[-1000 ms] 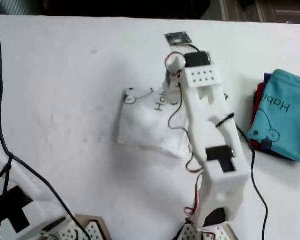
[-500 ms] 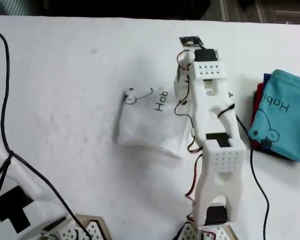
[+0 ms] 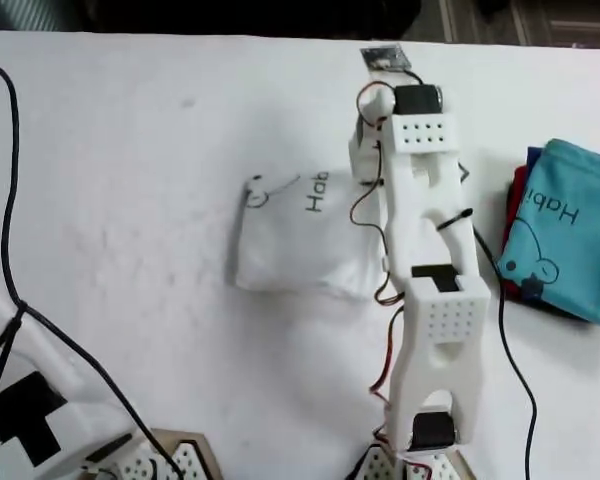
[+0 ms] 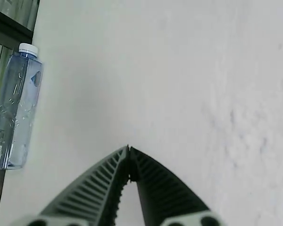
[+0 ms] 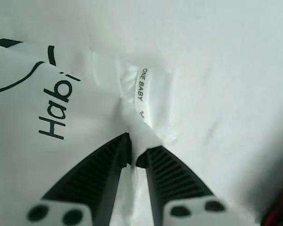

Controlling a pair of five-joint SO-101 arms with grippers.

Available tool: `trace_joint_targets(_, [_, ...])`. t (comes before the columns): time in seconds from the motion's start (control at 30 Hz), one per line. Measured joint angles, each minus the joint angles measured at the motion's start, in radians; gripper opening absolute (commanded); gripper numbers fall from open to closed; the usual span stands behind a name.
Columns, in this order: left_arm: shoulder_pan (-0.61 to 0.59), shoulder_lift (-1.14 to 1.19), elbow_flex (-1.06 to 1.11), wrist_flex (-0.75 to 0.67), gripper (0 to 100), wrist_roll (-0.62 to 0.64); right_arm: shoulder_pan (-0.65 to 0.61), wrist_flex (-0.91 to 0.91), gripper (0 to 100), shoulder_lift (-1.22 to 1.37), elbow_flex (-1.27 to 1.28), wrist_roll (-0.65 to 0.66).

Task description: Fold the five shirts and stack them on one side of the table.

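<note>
- My right gripper point(image 5: 133, 151) is clenched on a pinch of the white shirt point(image 5: 61, 155), just beside the collar label point(image 5: 148, 96); cloth is bunched between the jaw tips
- My left gripper point(image 4: 129, 157) is closed on nothing and held above bare table point(image 3: 130, 140), with a water bottle point(image 4: 16, 103) near the table's edge
- The white shirt lies near the middle of the table, print up, and looks folded into a rough block; its collar end sits under the right arm point(image 3: 430, 260)
- A stack point(image 3: 525, 230) sits at the side of the table beyond that arm, apart from the white shirt, with a teal shirt point(image 3: 570, 240) on top and red and blue cloth showing beneath
- Handling, as I judge it: light, limp knit, not fragile and unlikely to slip from ribbed jaws
- A single pinch carries one point only, so the rest should sag and drag, and the folds may open
- The collar seam, where the layers are thickest, looks the soundest hold
</note>
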Motion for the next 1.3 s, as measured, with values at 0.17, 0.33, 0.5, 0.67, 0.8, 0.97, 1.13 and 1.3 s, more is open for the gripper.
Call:
trace_joint_targets(0.17, [0.0, 0.0, 0.0, 0.0, 3, 0.0, -0.002, -0.08, 1.8, 0.0, -0.021, 0.081])
trace_joint_targets(0.33, [0.0, 0.0, 0.0, 0.0, 3, 0.0, 0.035, -0.137, 2.6, 0.058, -0.035, 0.115])
trace_joint_targets(0.5, [0.0, 0.0, 0.0, 0.0, 3, 0.0, 0.063, -0.086, 24.7, 0.077, -0.072, 0.118])
trace_joint_targets(0.67, [0.0, 0.0, 0.003, 0.0, 3, 0.0, 0.018, 0.029, 26.5, 0.031, -0.15, 0.118])
trace_joint_targets(0.8, [0.0, 0.0, 0.003, 0.0, 3, 0.0, -0.021, 0.041, 1.5, -0.069, -0.115, 0.118])
trace_joint_targets(0.97, [0.0, 0.0, 0.003, 0.0, 3, 0.0, -0.068, 0.043, 1.2, -0.201, 0.078, 0.118])
trace_joint_targets(1.13, [-0.003, 0.0, 0.003, 0.0, 3, 0.0, -0.087, 0.041, 1.8, -0.281, 0.396, 0.118])
trace_joint_targets(1.3, [-0.005, 0.0, 0.003, 0.0, 3, 0.0, -0.071, -0.037, 1.8, -0.282, 0.706, 0.118])
